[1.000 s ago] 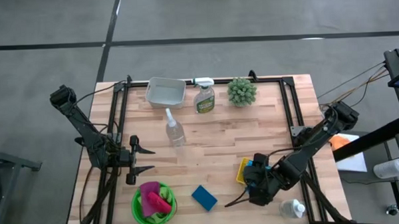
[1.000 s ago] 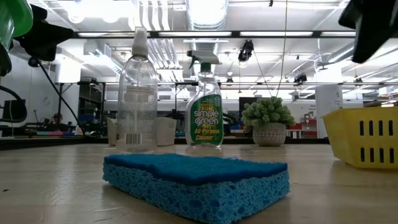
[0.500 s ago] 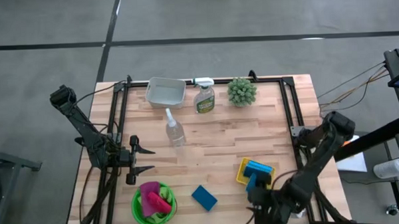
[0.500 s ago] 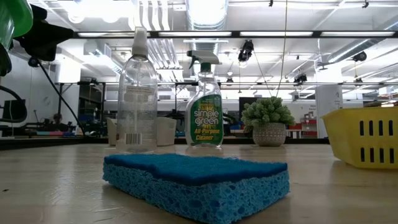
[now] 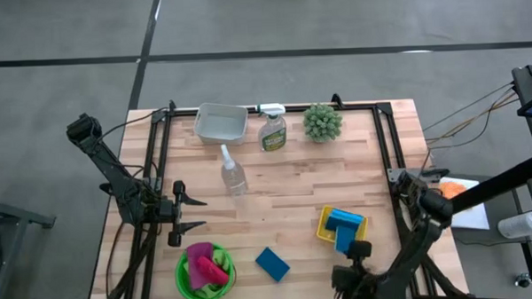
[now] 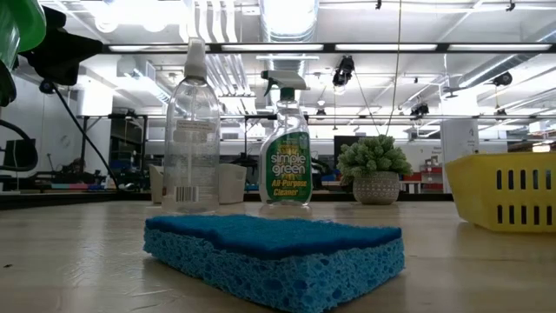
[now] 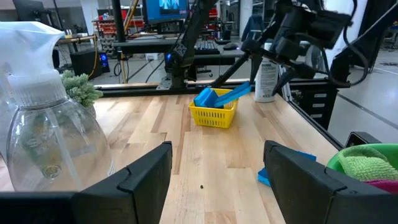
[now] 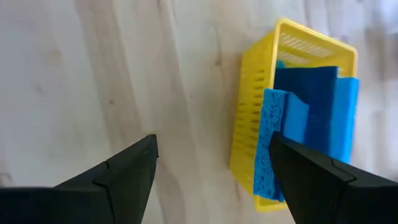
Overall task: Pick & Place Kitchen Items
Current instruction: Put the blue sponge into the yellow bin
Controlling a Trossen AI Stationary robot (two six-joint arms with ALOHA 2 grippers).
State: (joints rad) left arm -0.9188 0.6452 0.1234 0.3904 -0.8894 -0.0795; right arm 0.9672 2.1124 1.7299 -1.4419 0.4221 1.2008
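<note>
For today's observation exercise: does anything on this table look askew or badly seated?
Yes. The blue sponges in the yellow basket near the right arm are not seated flat: they stand on edge and stick out past the rim on one side. The loose blue sponge lies flat on the table, and both spray bottles stand upright.

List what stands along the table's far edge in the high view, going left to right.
clear tray → green-labelled spray bottle → potted plant
</note>
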